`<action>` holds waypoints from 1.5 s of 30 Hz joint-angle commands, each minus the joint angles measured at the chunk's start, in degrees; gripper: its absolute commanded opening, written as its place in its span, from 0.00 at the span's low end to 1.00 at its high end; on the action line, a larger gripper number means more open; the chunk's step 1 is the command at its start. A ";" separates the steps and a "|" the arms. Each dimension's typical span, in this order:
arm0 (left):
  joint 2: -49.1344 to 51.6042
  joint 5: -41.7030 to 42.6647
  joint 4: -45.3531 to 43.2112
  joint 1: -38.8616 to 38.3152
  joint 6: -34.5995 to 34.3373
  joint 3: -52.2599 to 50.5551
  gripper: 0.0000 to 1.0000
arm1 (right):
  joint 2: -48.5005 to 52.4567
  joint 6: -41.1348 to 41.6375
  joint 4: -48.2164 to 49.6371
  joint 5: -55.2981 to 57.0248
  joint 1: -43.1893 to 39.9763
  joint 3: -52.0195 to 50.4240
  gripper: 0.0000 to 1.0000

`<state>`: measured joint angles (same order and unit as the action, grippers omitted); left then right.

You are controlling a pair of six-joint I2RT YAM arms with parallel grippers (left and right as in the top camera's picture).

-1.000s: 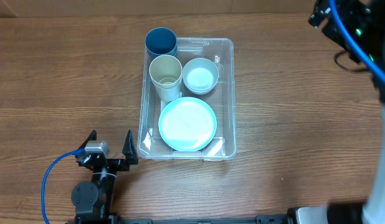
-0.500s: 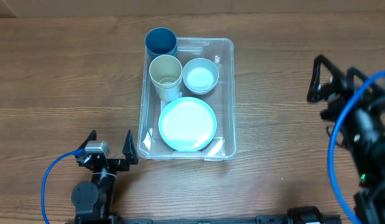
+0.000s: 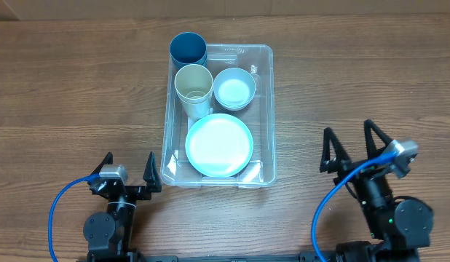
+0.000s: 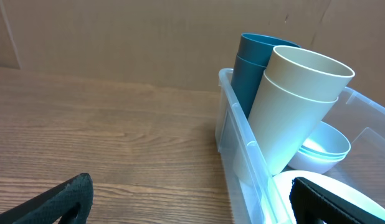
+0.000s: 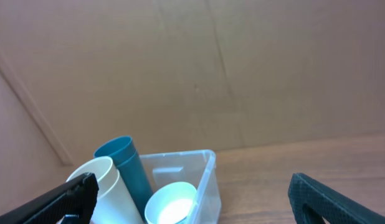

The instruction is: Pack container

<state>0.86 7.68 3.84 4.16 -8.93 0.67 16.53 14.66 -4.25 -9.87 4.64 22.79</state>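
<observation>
My left fingers [image 3: 150, 171] sit at the lower left of the overhead frame, spread wide and holding nothing. They are just beside the lower left corner of the large clear rectangular plastic container [image 3: 266, 116], which stands in the upper middle of the brown wood-grain counter [image 3: 65, 87]. My right fingers [image 3: 329, 151], at the lower right, are equally wide apart and empty, with bare counter between them and the container's right wall.

Inside the container are a dark blue plastic cup [image 3: 188, 49] in the upper left corner, a cream plastic cup [image 3: 194, 89] just below it, a pale round bowl [image 3: 234, 89] to that cup's right, and a light turquoise round plate [image 3: 219, 144] lowest. A blue cable [image 3: 61, 207] loops by my left arm.

In both wrist views only the dark tips of my fingers show at the bottom corners. The left one cuts off most of the plate, and the right one the container's near part. Brown cardboard [image 4: 118, 37] fills the background.
</observation>
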 commanded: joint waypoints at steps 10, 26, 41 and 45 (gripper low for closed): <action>-0.61 -0.37 -0.04 0.37 0.83 -0.39 1.00 | -13.00 -1.20 2.49 -1.81 0.17 -12.90 1.00; -0.61 -0.37 -0.04 0.37 0.83 -0.39 1.00 | -16.37 -1.25 0.52 -0.33 0.15 -22.34 1.00; -0.61 -0.37 -0.04 0.37 0.83 -0.39 1.00 | -16.37 -2.73 -0.55 9.79 0.15 -22.34 1.00; -0.61 -0.37 -0.04 0.37 0.83 -0.39 1.00 | -16.37 -2.75 -0.55 9.70 0.15 -22.34 1.00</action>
<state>0.86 7.68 3.81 4.16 -8.93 0.64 0.84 12.38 -5.13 -0.99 4.64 1.06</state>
